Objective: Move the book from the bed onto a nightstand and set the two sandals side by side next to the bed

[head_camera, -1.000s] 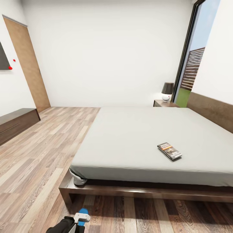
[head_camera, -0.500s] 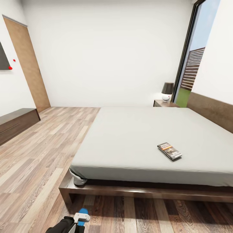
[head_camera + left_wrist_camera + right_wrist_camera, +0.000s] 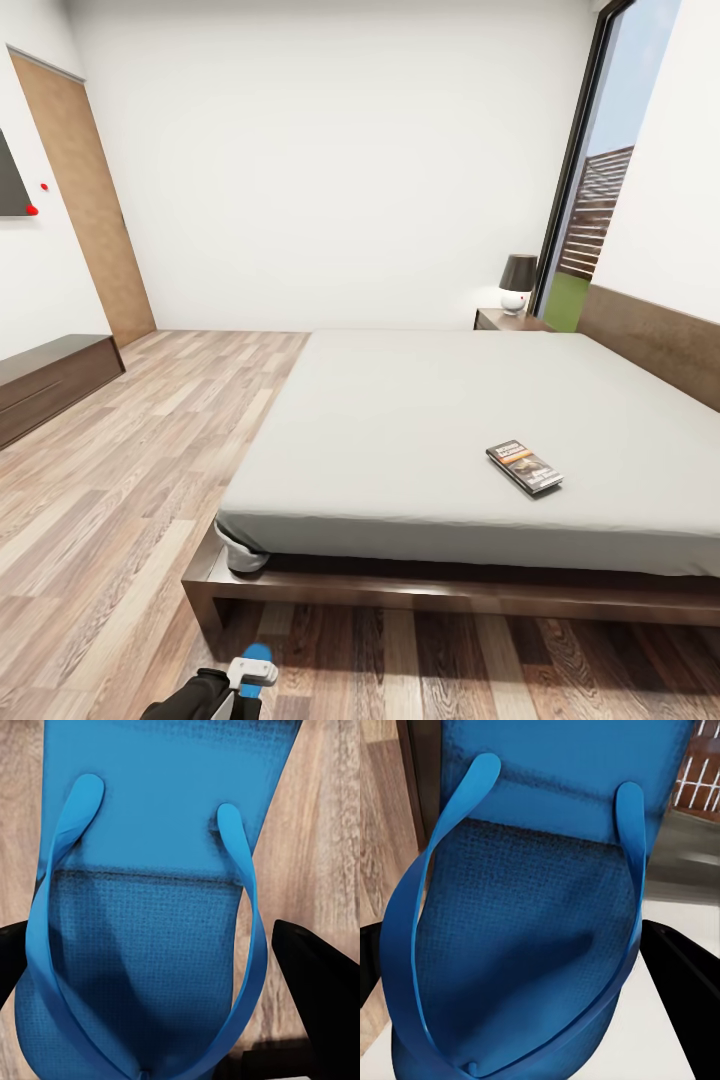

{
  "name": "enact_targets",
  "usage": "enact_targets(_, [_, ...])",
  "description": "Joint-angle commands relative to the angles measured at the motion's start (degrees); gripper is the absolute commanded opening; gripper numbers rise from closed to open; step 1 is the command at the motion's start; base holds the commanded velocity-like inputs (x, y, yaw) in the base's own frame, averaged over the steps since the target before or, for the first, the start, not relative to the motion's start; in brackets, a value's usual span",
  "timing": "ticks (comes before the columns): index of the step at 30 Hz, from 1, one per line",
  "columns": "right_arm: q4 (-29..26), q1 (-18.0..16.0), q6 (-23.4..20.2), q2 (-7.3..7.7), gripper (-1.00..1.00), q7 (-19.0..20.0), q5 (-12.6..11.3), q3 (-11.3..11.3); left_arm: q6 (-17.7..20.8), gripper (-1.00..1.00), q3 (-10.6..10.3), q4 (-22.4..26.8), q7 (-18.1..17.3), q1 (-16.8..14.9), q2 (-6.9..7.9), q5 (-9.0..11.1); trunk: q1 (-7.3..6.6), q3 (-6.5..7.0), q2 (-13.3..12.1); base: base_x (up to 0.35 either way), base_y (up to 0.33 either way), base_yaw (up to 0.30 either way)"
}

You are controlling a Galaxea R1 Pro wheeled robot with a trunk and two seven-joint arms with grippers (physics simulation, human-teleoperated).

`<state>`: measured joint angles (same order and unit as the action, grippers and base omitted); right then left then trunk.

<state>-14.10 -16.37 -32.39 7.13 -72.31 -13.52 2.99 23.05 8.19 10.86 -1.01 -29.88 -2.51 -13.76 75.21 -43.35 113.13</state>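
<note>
sandal (image 3: 142, 907) clamped between left gripper (image 3: 180, 967) fingers, second sandal (image 3: 532, 930) clamped in right gripper (image 3: 536, 975)

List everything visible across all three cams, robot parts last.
bed: 1, dark-brown frame, light-grey mattress, centre-right of room
book: 1, dark cover with orange band, flat on the mattress near its front edge
nightstand: 1, dark brown, beyond the bed by the window
lamp: 1, dark shade, white base, on the nightstand
dresser: 1, dark brown, along the left wall
door: 1, light wood, left wall
window: 1, black frame, fence outside
floor: wood planks
sandals: 2, bright blue, one between the left gripper's fingers, one between the right gripper's fingers
left gripper: bottom edge of head view, sandal tip showing
</note>
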Motion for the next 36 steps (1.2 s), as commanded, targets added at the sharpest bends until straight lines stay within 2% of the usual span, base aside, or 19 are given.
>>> enact_targets(1, [-0.05, -0.01, -0.56, 0.21, -1.00, 0.19, -0.41, 0.33, 0.32, -1.00, 0.49, 0.13, -0.18, -0.01, -0.05, -0.55, -0.01, -0.06, 0.03, 0.000, 0.000, 0.000])
enact_targets(8, [0.03, 0.02, -0.57, 0.78, -1.00, 1.62, -0.37, 0.35, 0.26, -1.00, 0.50, 0.13, -0.22, -0.01, -0.04, -0.62, -0.01, -0.06, 0.03, 0.000, 0.000, 0.000])
enact_targets(33, [0.82, 0.02, -0.59, 0.84, -1.00, 2.00, -0.37, 0.35, 0.37, -1.00, 0.41, 0.21, -0.43, -0.06, -0.04, -0.66, -0.01, -0.06, 0.03, 0.000, 0.000, 0.000])
enact_targets(36, [0.82, 0.03, -0.63, 0.84, -1.00, 2.00, -0.37, 0.35, 0.40, -1.00, 0.42, 0.16, -0.47, -0.08, -0.04, -0.61, 0.65, -0.59, 1.23, 0.000, 0.000, 0.000])
